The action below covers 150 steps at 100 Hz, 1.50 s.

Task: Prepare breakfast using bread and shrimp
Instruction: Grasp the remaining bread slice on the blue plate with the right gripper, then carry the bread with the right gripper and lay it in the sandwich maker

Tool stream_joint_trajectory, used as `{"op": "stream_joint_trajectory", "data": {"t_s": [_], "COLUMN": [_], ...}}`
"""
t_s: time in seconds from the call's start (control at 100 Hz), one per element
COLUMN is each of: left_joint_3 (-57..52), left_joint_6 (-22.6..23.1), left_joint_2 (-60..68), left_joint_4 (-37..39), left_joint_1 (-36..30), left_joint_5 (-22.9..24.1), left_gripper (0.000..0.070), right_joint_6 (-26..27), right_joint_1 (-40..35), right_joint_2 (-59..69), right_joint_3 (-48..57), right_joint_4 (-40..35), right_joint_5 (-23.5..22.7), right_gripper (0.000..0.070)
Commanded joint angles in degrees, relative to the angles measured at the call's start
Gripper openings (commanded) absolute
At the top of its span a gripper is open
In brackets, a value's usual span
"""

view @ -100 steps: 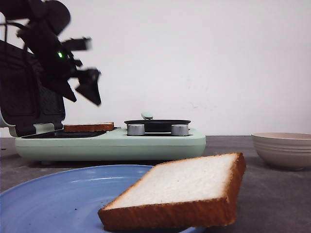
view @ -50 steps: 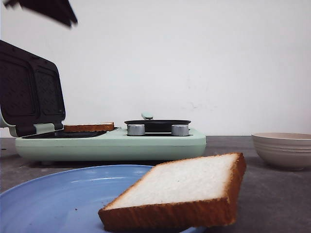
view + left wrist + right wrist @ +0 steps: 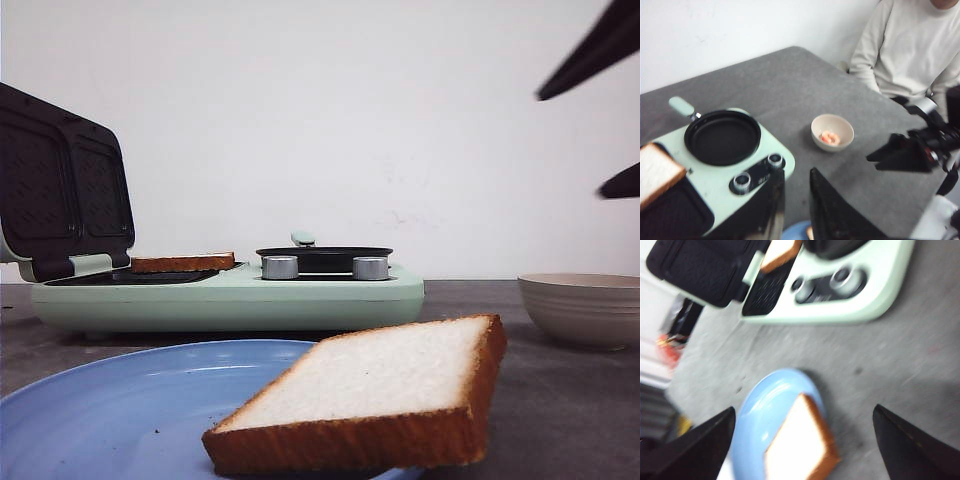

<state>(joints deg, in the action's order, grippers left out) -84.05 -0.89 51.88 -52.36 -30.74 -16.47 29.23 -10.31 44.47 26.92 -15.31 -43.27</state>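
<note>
Two slices wait: your right gripper [image 3: 802,440], jaws wide apart, hangs to the right of the bread [image 3: 797,442] on the blue plate [image 3: 757,412]; your left gripper [image 3: 796,205], slightly parted, holds nothing.

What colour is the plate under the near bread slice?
Light blue plate; clearest in the front view.

**Right arm high, left arm withdrawn**

The right gripper [image 3: 610,115] hangs high over the table's right edge, its dark fingers [image 3: 912,447] spread wide apart. The left gripper [image 3: 796,207] is raised well above the table, fingers [image 3: 832,210] a narrow gap apart, holding nothing.
</note>
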Motion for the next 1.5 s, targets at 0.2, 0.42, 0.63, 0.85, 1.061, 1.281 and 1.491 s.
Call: {"op": "stream_joint_trajectory", "data": {"t_s": [0.2,0.42,0.63,0.85,1.061,1.281,1.491], "left_joint_3": [-1.03,-1.03,-1.01,-1.01,-1.03,-1.01,-1.03], "left_joint_6": [-0.24,0.07,0.07,0.20,0.22,0.22,0.20], "left_joint_2": [-8.11,-11.34,-12.28,-12.26,-12.26,-12.26,-12.26], "left_joint_4": [-6.71,-9.03,-10.93,-11.08,-11.06,-11.06,-10.23], "left_joint_1": [-0.72,-0.72,-0.72,-0.72,-0.72,-0.72,-0.72], "left_joint_5": [3.39,3.39,3.39,3.37,3.37,3.37,3.39], "left_gripper": [0.0004,0.0004,0.0004,0.0004,0.0004,0.0004,0.0004], "right_joint_6": [3.82,5.57,9.09,11.15,12.50,14.71,14.75], "right_joint_1": [-10.95,-16.02,-18.01,-18.45,-18.47,-19.32,-19.69], "right_joint_2": [15.41,24.13,28.11,30.77,28.74,26.53,30.16], "right_joint_3": [1.27,1.27,1.27,1.27,2.58,11.45,23.63], "right_joint_4": [0.04,0.37,7.02,11.10,16.33,19.28,19.02], "right_joint_5": [-0.28,3.43,4.26,3.69,3.45,3.63,-0.66], "right_gripper": [0.0534,0.0534,0.0532,0.0206,0.0000,0.0000,0.0000]}}
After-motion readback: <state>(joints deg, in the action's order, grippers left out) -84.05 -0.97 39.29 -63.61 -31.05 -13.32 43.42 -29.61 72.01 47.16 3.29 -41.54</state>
